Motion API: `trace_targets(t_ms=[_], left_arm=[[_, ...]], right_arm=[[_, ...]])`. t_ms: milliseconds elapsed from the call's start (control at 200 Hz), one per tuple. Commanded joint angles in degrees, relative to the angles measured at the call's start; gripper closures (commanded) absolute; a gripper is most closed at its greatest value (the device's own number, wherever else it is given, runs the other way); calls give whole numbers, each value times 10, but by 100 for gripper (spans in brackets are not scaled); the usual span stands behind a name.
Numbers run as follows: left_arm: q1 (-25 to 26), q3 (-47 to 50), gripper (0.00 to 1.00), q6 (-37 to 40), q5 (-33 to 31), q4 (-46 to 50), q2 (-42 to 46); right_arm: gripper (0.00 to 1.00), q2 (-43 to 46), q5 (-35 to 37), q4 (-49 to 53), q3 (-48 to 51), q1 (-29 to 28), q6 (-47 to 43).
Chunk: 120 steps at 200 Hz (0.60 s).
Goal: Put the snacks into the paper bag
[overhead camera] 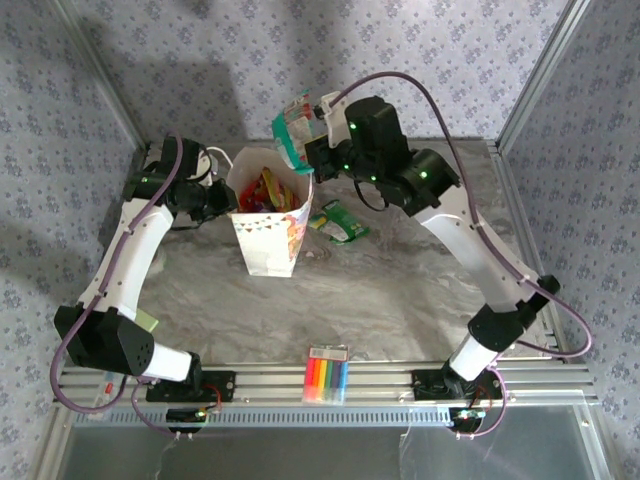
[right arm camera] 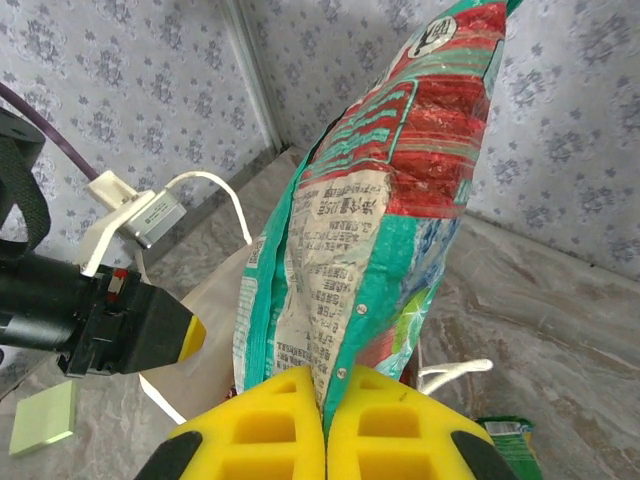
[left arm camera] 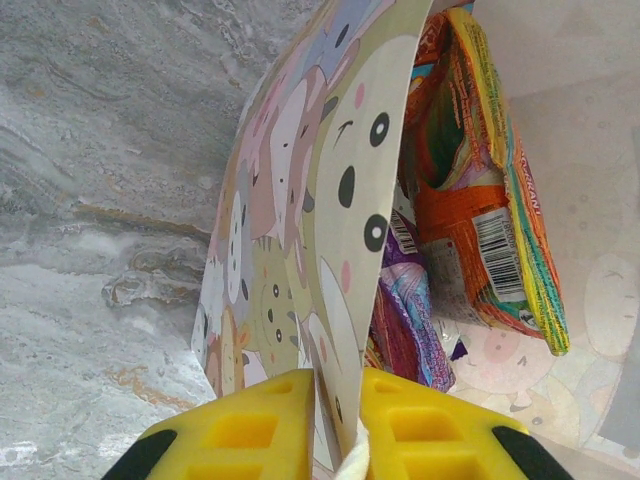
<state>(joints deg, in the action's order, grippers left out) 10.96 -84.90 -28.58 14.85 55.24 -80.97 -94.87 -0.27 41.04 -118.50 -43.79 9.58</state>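
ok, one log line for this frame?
left gripper: shut on paper bag rim | right gripper: shut on teal packet, over bag mouth | in bag: orange packet, purple packet | on table: green packet

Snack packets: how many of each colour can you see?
Teal packet: 1
Green packet: 1
Orange packet: 1
Purple packet: 1
Total: 4 I can tell apart; the bag may hide more.

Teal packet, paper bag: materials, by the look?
The teal packet looks like glossy plastic-foil film: crinkled, with bright highlights. The paper bag looks like thin matte printed paper: its wall curves smoothly, clean cut edge, no shine.
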Motion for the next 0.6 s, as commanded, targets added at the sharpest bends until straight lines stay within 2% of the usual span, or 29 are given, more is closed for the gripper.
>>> trace_targets(t_ms=[0, 595], left_arm=[[-6, 9, 83, 3, 3, 14, 8], [-12, 27, 83, 0, 9, -4, 13]], right_arm=[[100, -19, -27, -16, -38, -6, 2], [100, -118, -86, 26, -95, -26, 35]])
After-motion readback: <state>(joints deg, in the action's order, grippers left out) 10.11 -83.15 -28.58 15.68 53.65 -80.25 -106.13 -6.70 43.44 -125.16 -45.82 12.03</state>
